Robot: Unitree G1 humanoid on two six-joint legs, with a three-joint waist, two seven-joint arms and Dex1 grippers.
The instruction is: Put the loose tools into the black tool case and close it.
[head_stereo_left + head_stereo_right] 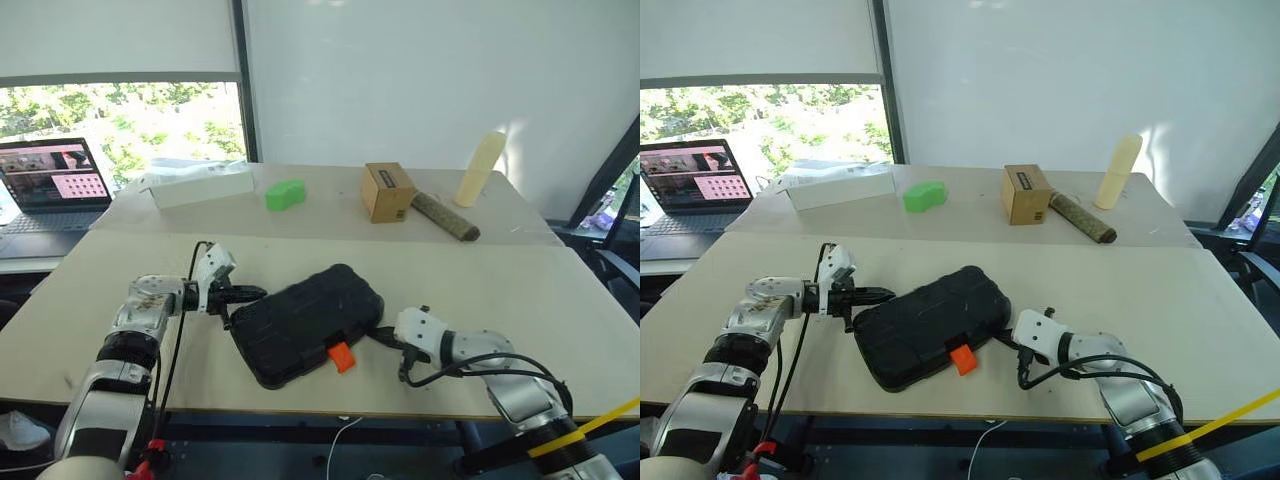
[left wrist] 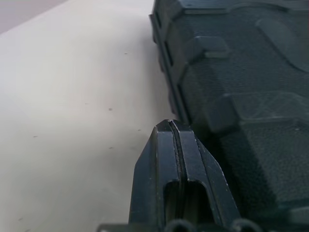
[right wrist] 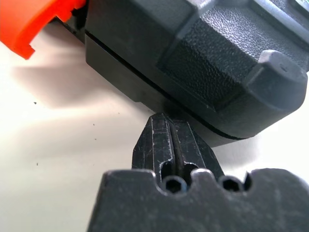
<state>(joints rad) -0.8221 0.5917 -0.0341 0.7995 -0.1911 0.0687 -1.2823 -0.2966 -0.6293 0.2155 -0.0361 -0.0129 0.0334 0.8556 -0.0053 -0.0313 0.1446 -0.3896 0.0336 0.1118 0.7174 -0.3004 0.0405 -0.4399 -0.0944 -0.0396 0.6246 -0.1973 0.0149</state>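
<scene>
One black tool case [image 1: 305, 322] lay closed near the front edge of the counter [image 1: 520, 280], orange latch tab [image 1: 341, 355] facing forward. Two grippers flanked it: the left gripper [image 1: 252, 293] and right gripper [image 1: 382, 335], jaws fully closed and empty, tips at its ends. Farther back: one green block [image 1: 285, 194], one cardboard box [image 1: 387, 191].

Case interior: the closed lid of the black tool case [image 1: 305, 322] is hiding any slots and contents.
Laptop [image 1: 48, 190]: the picture's left edge is cutting it off; its screen content is staying too small to read.
Cardboard box [image 1: 387, 191]: its label is showing too small to read.
</scene>
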